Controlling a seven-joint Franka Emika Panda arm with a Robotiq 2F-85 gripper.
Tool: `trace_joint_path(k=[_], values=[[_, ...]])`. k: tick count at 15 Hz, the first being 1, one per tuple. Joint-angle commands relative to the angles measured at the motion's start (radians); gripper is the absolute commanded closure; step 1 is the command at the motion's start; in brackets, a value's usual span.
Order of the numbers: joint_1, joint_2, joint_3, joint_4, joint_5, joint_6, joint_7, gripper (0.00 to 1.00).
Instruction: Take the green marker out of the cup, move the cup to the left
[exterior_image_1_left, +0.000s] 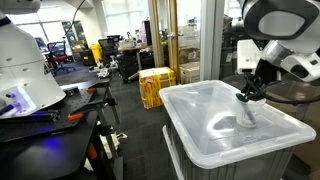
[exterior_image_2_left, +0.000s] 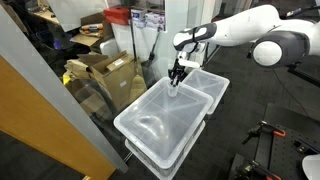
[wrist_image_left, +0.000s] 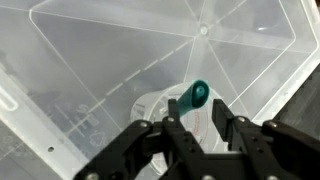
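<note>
Wrist view: the gripper points down at a tilt, fingers flanking the green marker at its twelve o'clock, which stands in the cup; whether they pinch it I cannot tell. The cup rests on a translucent bin lid; in an exterior view a yellow box stands at the lid's ten o'clock.

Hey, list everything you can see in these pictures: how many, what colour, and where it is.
marker: one, green cap, standing in the cup
cup: one, clear, on the bin lid
bin lid: one, translucent white, under the cup
box: one, yellow, on the floor behind the bin
cardboard boxes: several, brown, on the floor beside the bin
arm: one, white, reaching over the lid
fingers: two, black, either side of the marker's cap; cannot tell whether they grip it
</note>
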Motion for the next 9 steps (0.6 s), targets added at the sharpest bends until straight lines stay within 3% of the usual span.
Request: trace_joint_path(k=[1,2,7,9], values=[[0.006,0.033,-0.008,0.067,-0.014,-0.05,0.044,0.61],[-0.012,0.042,0.023,0.082,-0.047,-0.052,0.055,0.62],[-0.014,0.068,0.035,0.122,-0.082,-0.085,0.07,0.62],[-0.001,0.07,0.013,0.127,-0.062,-0.1,0.062,0.87]])
